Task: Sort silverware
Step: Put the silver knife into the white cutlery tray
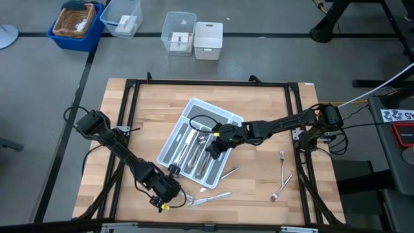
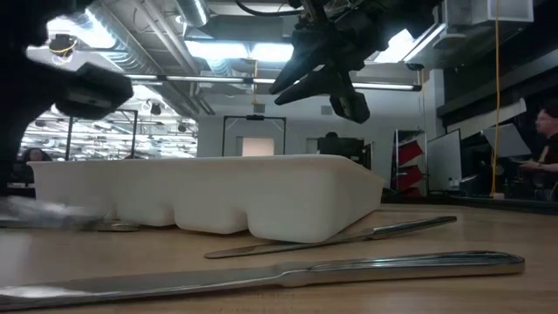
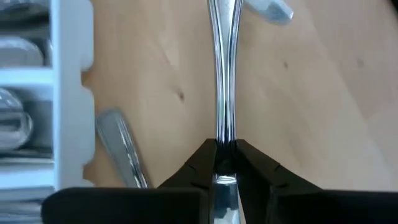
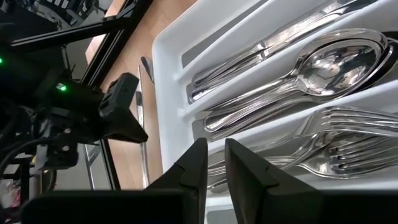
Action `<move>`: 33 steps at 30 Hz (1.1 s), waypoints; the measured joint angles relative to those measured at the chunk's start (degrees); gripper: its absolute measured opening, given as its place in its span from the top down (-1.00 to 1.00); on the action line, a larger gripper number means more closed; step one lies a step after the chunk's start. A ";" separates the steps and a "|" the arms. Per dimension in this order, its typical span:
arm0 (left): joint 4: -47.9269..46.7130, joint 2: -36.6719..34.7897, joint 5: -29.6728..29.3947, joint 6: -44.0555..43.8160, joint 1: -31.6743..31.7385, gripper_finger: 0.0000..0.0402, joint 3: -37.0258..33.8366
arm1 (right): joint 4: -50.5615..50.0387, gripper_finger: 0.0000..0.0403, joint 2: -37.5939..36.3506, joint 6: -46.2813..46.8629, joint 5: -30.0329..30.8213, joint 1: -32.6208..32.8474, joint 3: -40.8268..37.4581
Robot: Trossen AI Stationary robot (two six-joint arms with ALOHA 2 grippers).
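The light grey cutlery tray [image 1: 194,111] lies slantwise in the middle of the table, with spoons, forks and knives in its compartments [image 4: 323,62]. My left gripper [image 1: 167,194] is low at the table's near edge, left of the tray's near end, shut on a silver utensil [image 1: 210,199]. My right gripper [image 1: 213,147] hangs over the tray [image 4: 174,106], empty, with a narrow gap between its fingers. Loose pieces lie flat on the wood: two forks [image 1: 282,158] [image 1: 279,189] at the right and at least two pieces near the tray. My left gripper pinches the utensil's slim handle [image 3: 224,134] between its two fingers, which lie along the handle. The utensil runs straight on from the fingertips, low over the wood. Whether it rests on the table I cannot tell.
Another handle [image 3: 121,149] lies on the wood beside the tray wall [image 3: 71,93]. In the low view two long pieces [image 2: 288,275] [image 2: 349,237] lie in front of the tray [image 2: 218,196]. Bins [image 1: 194,35] stand on the floor beyond the table.
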 joint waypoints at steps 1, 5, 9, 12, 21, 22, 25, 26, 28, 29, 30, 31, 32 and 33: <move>0.04 -0.04 -0.14 0.00 0.00 0.82 0.39 | 0.02 0.72 0.00 -0.02 -0.16 0.00 0.00; -2.47 -0.06 -0.18 0.02 -0.07 0.84 2.26 | 0.02 0.72 0.00 -0.09 -1.53 0.00 0.00; -8.27 -0.11 -0.51 1.55 0.00 0.82 5.62 | 0.08 0.72 -0.06 -1.28 -4.41 -0.02 0.00; -12.70 -0.17 -0.74 6.20 0.01 0.82 8.42 | 0.31 0.72 -0.26 -1.27 -5.07 -0.04 0.00; -21.71 -0.26 -13.51 29.33 0.13 0.83 12.48 | 0.26 0.72 -0.87 -1.27 -5.95 -0.04 -0.02; -22.13 -0.26 -15.62 32.40 0.13 0.82 12.48 | 0.28 0.72 -0.87 -1.27 -5.95 -0.04 -0.02; -22.49 -0.28 -21.33 40.96 0.55 0.82 12.50 | 0.17 0.72 -0.90 -1.27 -5.95 -0.04 -0.02; -22.48 -0.28 -22.54 43.36 0.95 0.82 12.50 | 0.21 0.72 -0.93 -1.27 -5.96 -0.04 -0.02; -22.50 -0.28 -24.50 47.22 2.00 0.83 12.50 | 0.20 0.72 -0.96 -1.27 -5.95 -0.04 -0.02; -22.48 -0.28 -25.21 48.86 2.64 0.84 12.50 | 0.20 0.72 -0.96 -1.27 -5.95 -0.04 -0.02; -22.47 -0.30 -25.52 50.57 3.34 0.84 12.50 | 0.20 0.72 -0.96 -1.27 -5.95 -0.04 -0.02; -22.47 -0.30 -25.54 52.22 4.03 0.84 12.50 | 0.20 0.72 -0.96 -1.27 -5.95 -0.04 -0.02; -22.46 -0.30 -25.56 53.67 4.76 0.84 12.51 | 0.20 0.72 -0.98 -1.27 -5.96 -0.04 -0.02; -22.43 -0.30 -25.54 55.06 5.46 0.84 12.52 | 0.20 0.72 -0.98 -1.27 -5.95 -0.04 -0.02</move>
